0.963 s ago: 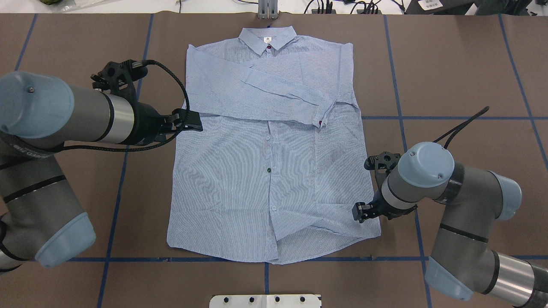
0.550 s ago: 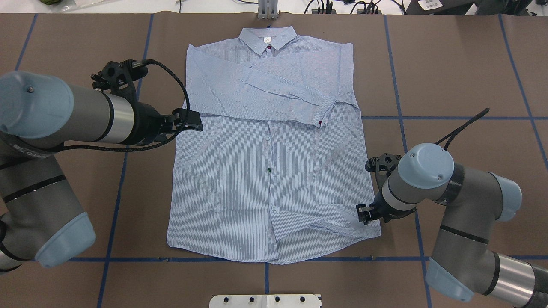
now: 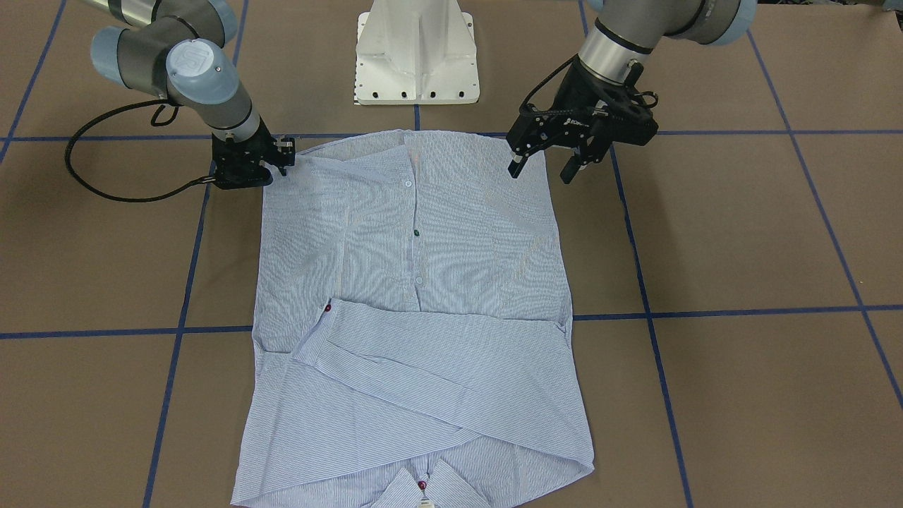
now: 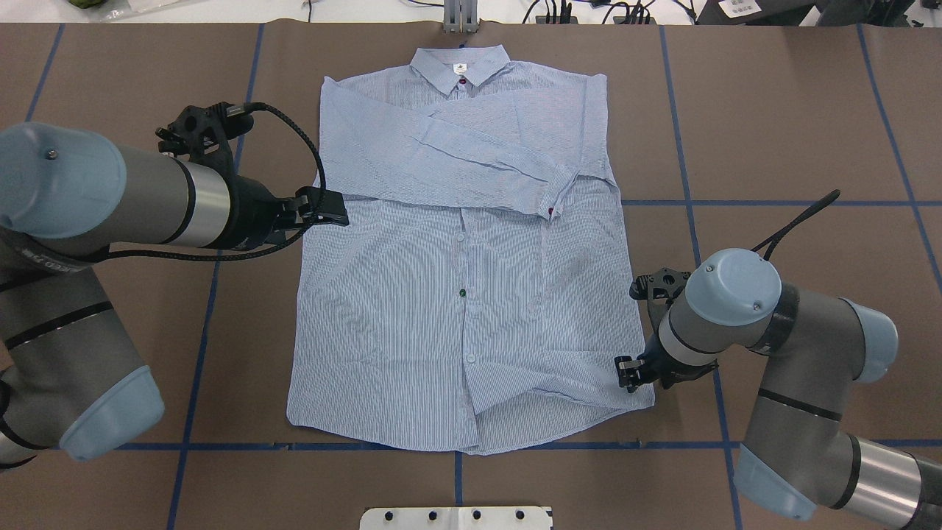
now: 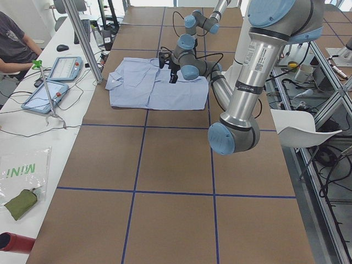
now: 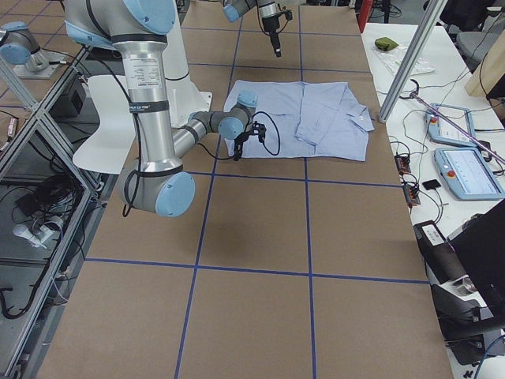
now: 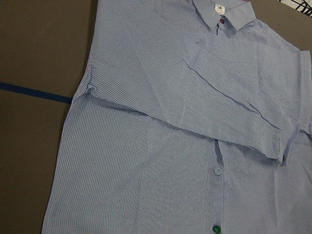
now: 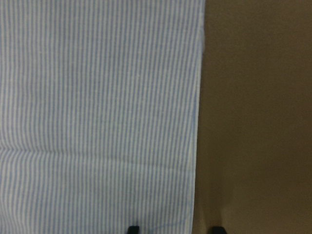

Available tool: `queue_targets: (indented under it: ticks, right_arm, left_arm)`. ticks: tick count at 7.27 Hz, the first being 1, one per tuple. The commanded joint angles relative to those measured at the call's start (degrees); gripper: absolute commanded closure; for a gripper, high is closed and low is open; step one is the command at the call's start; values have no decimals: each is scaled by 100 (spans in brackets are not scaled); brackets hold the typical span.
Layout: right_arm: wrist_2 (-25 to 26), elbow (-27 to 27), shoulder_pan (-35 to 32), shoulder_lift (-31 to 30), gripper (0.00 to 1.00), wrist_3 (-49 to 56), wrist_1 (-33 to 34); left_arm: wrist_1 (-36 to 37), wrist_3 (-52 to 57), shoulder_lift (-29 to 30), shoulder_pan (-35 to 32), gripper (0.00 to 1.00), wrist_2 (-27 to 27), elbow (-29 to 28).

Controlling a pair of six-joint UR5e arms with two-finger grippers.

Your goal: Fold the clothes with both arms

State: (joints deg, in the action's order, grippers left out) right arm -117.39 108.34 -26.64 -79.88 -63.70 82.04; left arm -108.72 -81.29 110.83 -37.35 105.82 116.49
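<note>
The shirt (image 4: 456, 309) lies flat on the brown table (image 4: 773, 110), front side up and buttoned. Its collar (image 4: 460, 66) is at the far side from the robot and its hem is at the near side. One sleeve (image 4: 441, 158) is folded across the chest, and its cuff (image 4: 556, 202) is near the right edge of the body.

The left gripper (image 3: 541, 171) hangs high above the table by the left edge of the shirt. Its fingers are spread apart and hold nothing.

The right gripper (image 4: 624, 373) is low at the near right corner of the shirt. Its fingertips (image 8: 132, 228) are also apart: one is over the cloth, the other over the bare table, with the shirt's edge between them. They do not grasp the cloth.
</note>
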Motion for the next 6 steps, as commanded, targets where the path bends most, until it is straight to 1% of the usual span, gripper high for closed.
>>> queue_targets:
  ticks: [1, 2, 3, 5, 6]
  right_arm:
    - [-38, -24, 1, -27, 41, 7, -4]
    - [-39, -33, 1, -36, 41, 7, -4]
    - [-39, -24, 1, -28, 52, -2, -4]
    - [-39, -24, 1, -28, 68, -2, -4]
    - [-39, -24, 1, -10, 81, -2, -4]
  left_arm:
    - [0, 0, 0, 0, 0, 0, 5]
    - [0, 0, 8, 0, 0, 0, 5]
    - [0, 0, 8, 0, 0, 0, 5]
    - [0, -18, 0, -9, 0, -9, 57]
    - [0, -18, 0, -9, 0, -9, 58]
